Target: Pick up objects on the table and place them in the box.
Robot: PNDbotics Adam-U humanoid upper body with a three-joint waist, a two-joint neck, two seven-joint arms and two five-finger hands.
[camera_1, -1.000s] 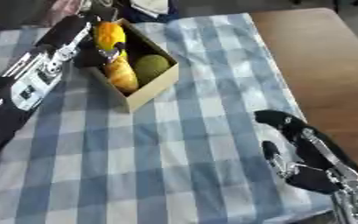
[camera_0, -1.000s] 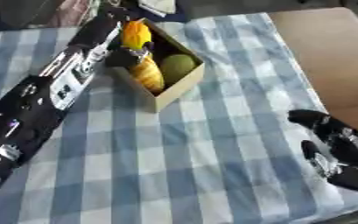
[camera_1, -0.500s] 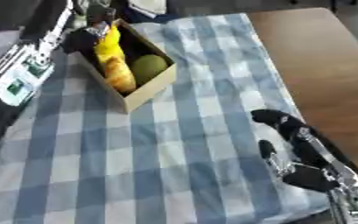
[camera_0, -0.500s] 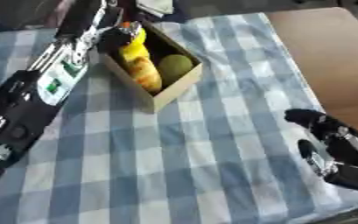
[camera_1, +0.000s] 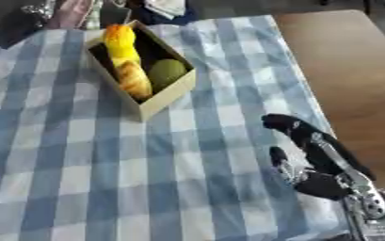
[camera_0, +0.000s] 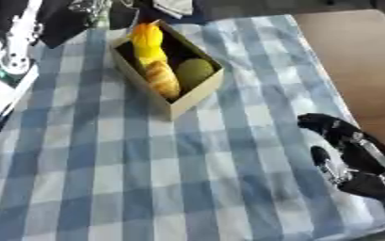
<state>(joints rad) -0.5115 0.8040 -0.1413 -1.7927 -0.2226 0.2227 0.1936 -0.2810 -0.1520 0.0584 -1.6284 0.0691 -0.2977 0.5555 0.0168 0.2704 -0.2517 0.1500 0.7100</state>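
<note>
While the cardboard box (camera_0: 175, 96) sits on the far left part of the blue-and-white checked tablecloth (camera_0: 146, 179), it already holds three items. A lumpy yellow item with a round orange top lies along the box's far left side, a golden-brown bread roll (camera_0: 162, 80) lies just in front of it and touches it, and a round green fruit (camera_0: 194, 71) rests beside the roll against the right wall. The box is open at the top and stands askew to the cloth's stripes, one corner pointing toward the robot.

At the lower right, the right hand (camera_1: 310, 155) rests above the cloth near the table's right edge, well apart from the box. Its fingers are relaxed and spread, grasping nothing; one dark finger (camera_1: 282, 123) points toward the far left. To the right of the cloth, bare brown tabletop (camera_1: 352, 66) shows.

Along the left edge of the left eye view, part of the left arm (camera_0: 6, 70) comes in, black with white and green patches. The left hand itself is lost among dark shapes beyond the box at the top left, so I cannot tell how its fingers stand.
</note>
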